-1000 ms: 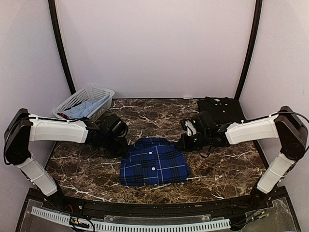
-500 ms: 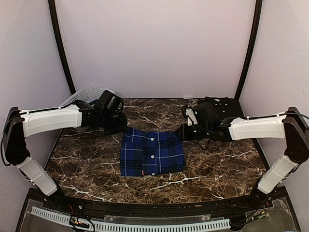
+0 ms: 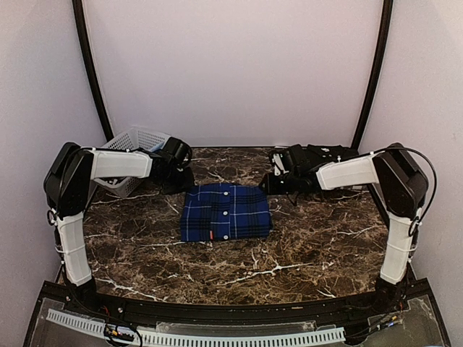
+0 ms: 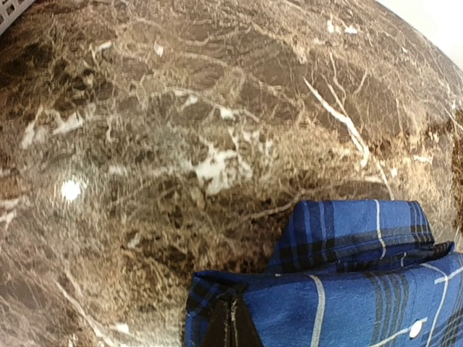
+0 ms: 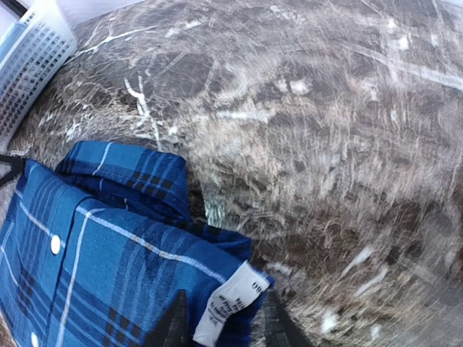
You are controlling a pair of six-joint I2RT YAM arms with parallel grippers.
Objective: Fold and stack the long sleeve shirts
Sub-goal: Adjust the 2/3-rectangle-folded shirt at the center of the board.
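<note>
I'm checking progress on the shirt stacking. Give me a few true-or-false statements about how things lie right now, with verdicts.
1. The plaid shirt lies folded on the marble table. True.
2. The black shirt is stacked on the plaid shirt. False: it lies apart, at the table's far right corner.
3. A white basket stands at the far left of the table. True.
4. The right claw is clamped shut. False: its fingers stand apart, astride the plaid shirt's labelled corner.
5. The left claw is closed at the plaid shirt's edge. True.
</note>
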